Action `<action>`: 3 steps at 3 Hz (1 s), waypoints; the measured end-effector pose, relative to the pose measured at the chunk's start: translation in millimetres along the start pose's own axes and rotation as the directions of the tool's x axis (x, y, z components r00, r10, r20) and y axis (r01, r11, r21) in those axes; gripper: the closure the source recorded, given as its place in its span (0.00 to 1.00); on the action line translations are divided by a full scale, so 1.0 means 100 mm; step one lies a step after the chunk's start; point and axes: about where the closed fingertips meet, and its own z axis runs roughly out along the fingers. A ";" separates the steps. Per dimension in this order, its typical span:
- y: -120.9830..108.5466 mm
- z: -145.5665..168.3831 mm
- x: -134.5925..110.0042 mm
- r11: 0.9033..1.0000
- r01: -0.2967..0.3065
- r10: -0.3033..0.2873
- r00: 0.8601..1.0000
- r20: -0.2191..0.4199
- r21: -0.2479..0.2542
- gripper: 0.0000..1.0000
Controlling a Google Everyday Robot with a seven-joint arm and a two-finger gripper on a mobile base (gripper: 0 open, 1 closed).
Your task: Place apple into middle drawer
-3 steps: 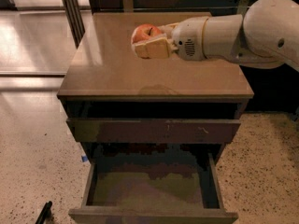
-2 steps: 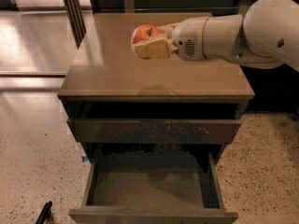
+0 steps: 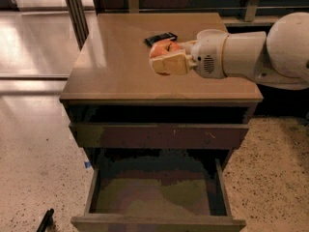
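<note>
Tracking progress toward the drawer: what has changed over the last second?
The pincer, still shut on the apple, has carried it slightly toward the front edge of the cabinet, uncovering a dark flat object on top. The middle drawer stays open; the scratched drawer above stays closed.

A red-orange skin with a yellowish patch is shown by the apple (image 3: 161, 47), which is gripped in the cream-coloured end effector (image 3: 161, 57) above the tan-brown desk (image 3: 116, 62). The arm (image 3: 246, 54) behind it is coloured white. The middle drawer (image 3: 159, 222) is dark brown, its bottom plain. Small pale scratch marks are borne by the closed drawer front (image 3: 145, 135). The ground (image 3: 275, 178) is speckled beige.
</note>
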 end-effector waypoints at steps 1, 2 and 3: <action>0.05 -0.31 0.56 0.985 -0.146 0.147 0.989 -0.008 0.095 1.00; 0.14 -0.55 1.05 0.947 -0.272 0.273 0.962 0.018 0.169 1.00; 0.14 -0.54 1.04 0.948 -0.270 0.271 0.962 0.018 0.167 1.00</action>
